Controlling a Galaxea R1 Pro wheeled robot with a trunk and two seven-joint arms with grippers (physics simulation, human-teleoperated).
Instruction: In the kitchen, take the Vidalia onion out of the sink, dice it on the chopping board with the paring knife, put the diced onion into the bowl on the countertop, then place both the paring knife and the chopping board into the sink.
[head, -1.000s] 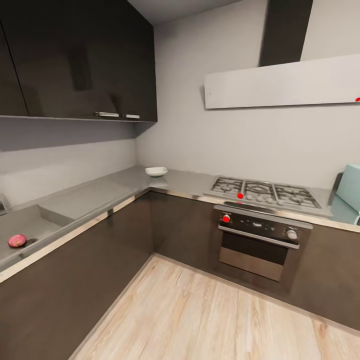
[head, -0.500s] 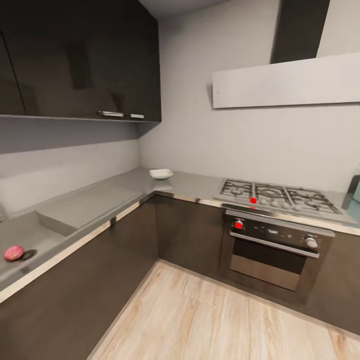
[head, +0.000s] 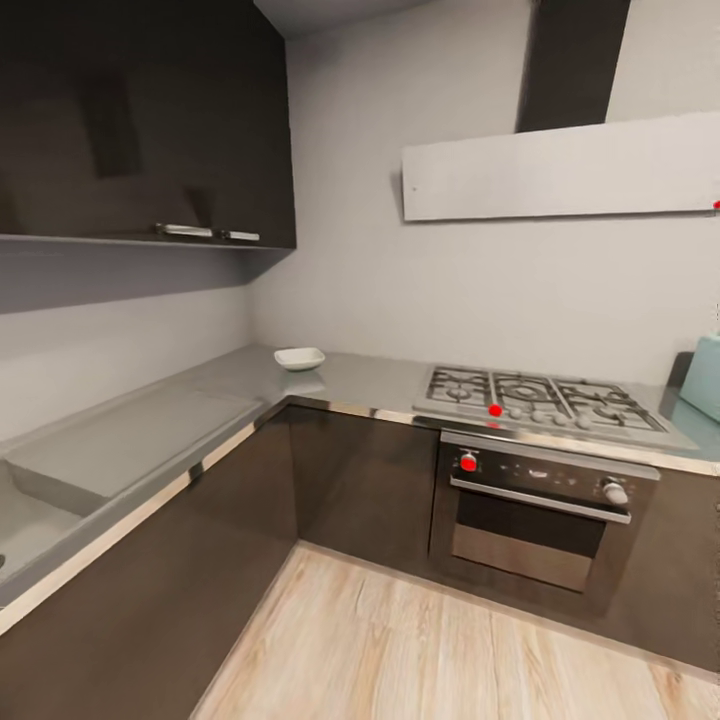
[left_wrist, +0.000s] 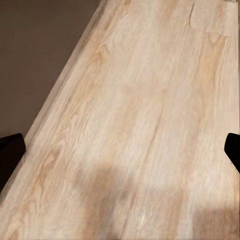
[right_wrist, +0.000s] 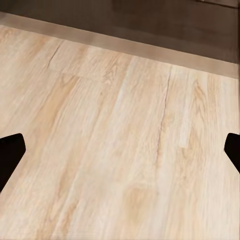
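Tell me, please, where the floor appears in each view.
Head view: floor in the foreground, below the cabinets.
Left wrist view: floor across most of it, beside the cabinets.
Right wrist view: floor meeting the cabinets.
Shared landmark: the dark cabinets.
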